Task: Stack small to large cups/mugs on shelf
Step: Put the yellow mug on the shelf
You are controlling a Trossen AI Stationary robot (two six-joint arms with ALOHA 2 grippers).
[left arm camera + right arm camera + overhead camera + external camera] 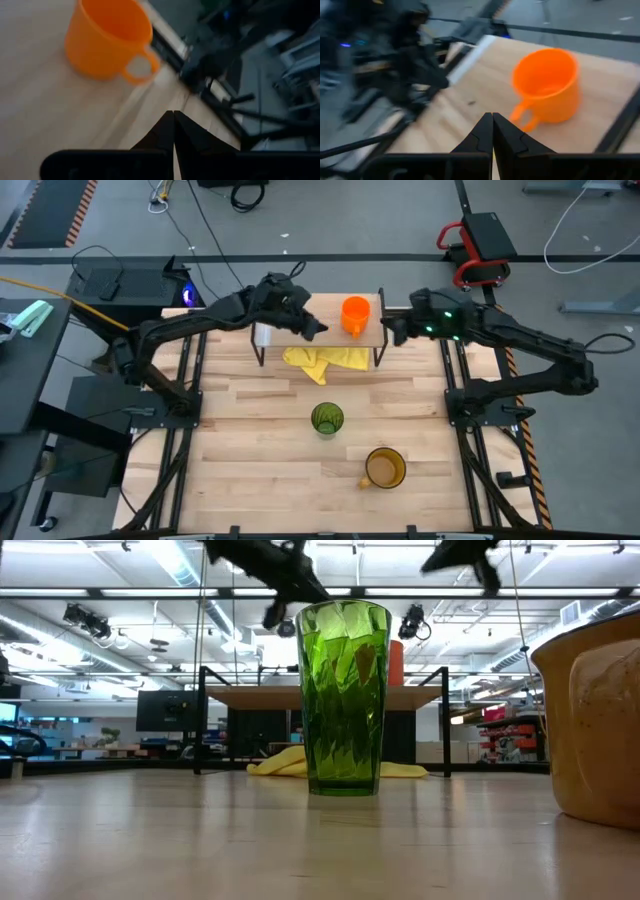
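The small orange mug (355,315) stands upright on the shelf's plank top (330,330); it also shows in the left wrist view (107,40) and the right wrist view (547,90). The dark green tumbler (327,419) and the amber mug (385,468) stand on the table nearer the front; the low view shows the tumbler (345,700) and the amber mug (590,730). My left gripper (320,330) is shut and empty above the shelf, left of the orange mug. My right gripper (385,330) is shut and empty at the shelf's right end.
A yellow cloth (325,360) lies on the table under the shelf and in front of it. The shelf's black legs (378,345) stand at both ends. A whitish strip (265,335) marks the shelf's left end. The table's far edge lies just behind the shelf.
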